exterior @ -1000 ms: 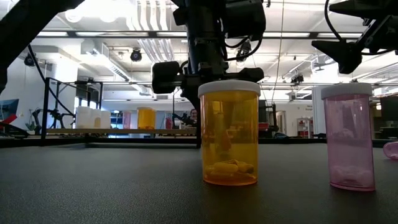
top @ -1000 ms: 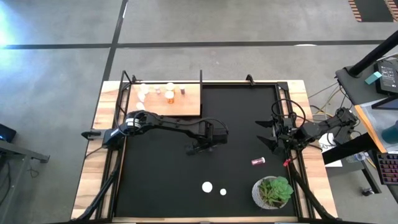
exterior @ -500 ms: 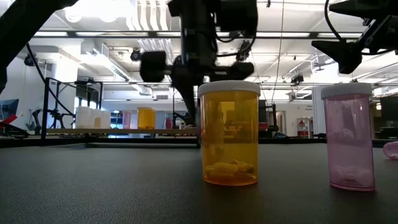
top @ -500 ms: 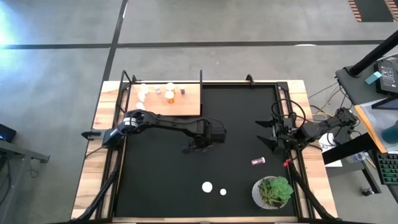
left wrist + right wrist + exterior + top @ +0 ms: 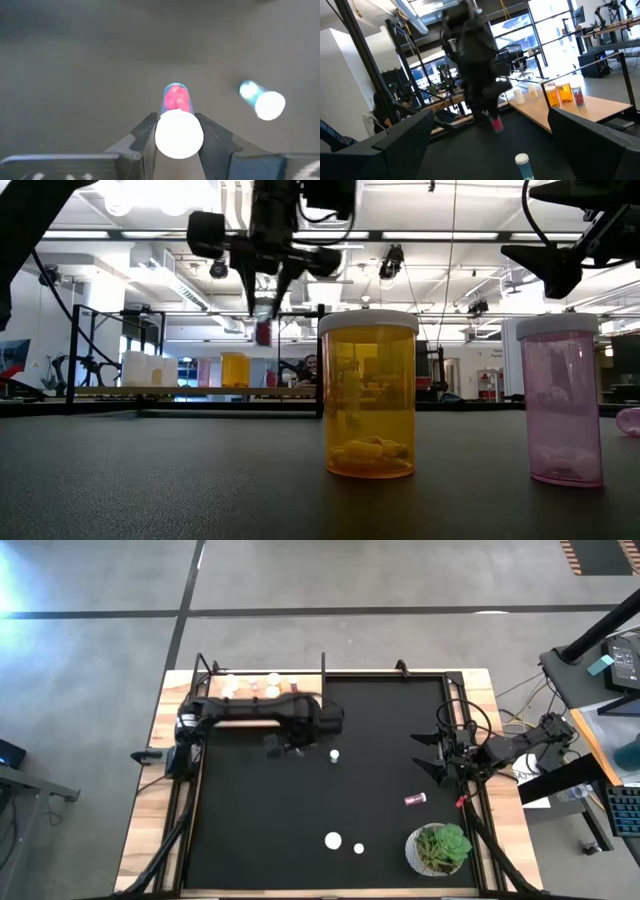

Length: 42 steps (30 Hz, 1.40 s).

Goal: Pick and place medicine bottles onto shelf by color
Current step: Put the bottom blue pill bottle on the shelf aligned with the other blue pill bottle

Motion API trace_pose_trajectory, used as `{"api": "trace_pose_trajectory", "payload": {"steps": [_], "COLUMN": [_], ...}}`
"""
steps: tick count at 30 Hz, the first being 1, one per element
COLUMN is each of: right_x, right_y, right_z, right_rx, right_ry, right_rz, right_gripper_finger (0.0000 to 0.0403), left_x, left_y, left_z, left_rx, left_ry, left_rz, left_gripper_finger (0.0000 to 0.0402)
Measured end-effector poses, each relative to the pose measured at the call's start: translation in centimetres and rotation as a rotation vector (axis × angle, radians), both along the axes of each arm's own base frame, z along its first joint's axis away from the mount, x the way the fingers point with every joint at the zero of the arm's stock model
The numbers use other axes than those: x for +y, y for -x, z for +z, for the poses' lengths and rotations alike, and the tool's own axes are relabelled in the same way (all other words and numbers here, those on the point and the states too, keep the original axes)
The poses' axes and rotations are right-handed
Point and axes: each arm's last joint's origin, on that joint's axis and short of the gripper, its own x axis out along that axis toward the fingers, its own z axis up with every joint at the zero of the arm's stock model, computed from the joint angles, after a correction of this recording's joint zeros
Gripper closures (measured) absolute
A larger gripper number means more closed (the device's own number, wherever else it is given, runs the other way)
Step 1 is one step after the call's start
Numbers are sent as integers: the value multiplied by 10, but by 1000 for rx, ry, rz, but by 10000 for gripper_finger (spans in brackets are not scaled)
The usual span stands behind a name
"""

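Note:
My left gripper (image 5: 287,746) hangs above the black mat near the light-wood shelf (image 5: 300,712) and is shut on a small dark red bottle (image 5: 263,332) with a white cap. Several white, orange and red bottles (image 5: 272,681) stand on the shelf, and my left arm covers part of it. A white-capped bottle (image 5: 334,754) stands on the mat beside the gripper. A pink bottle (image 5: 415,799) lies on its side at the right. An orange bottle (image 5: 368,395) and a pink bottle (image 5: 560,400) stand near the front. My right gripper (image 5: 430,755) is open and empty at the mat's right edge. My left gripper pinches the red bottle's white-capped top end (image 5: 179,134) between its two fingers (image 5: 147,136), one on each side. The fingers come from above and point down. The bottle hangs upright below them, cap up, lifted clear of the mat.
A green plant in a white pot (image 5: 440,848) stands at the near right corner. Black posts (image 5: 323,665) rise at the shelf's edges. Open mat lies between the shelf and the front bottles.
My left gripper has risen and gone toward the far left, toward the shelf, carrying the red bottle clear of the mat. The white-capped bottle on the mat that the arm covered before now shows.

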Motion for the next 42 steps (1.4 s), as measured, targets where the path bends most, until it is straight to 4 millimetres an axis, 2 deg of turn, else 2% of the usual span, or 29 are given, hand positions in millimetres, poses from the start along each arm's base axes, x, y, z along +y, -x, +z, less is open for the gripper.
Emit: {"api": "trace_pose_trajectory", "payload": {"steps": [4,8,16,23,30,34,42], "right_x": [0,0,0,0,0,0,0], "right_y": [0,0,0,0,0,0,0], "right_z": [0,0,0,0,0,0,0], "right_rx": [0,0,0,0,0,0,0], "right_ry": [0,0,0,0,0,0,0], "right_rz": [0,0,0,0,0,0,0], "right_gripper_finger": [19,19,19,19,19,19,19], "left_x": [23,43,84,114,151,167,174], "left_y": [15,24,35,41,42,49,53], "left_z": [14,20,20,17,-2,-13,-28], "left_rx": [2,8,14,-31,-134,-141,-146], "left_ry": [-16,-35,-79,-97,-140,-146,-86], "left_rz": [65,124,247,471,595,587,576], "left_gripper_finger": [306,307,300,295,293,293,293]}}
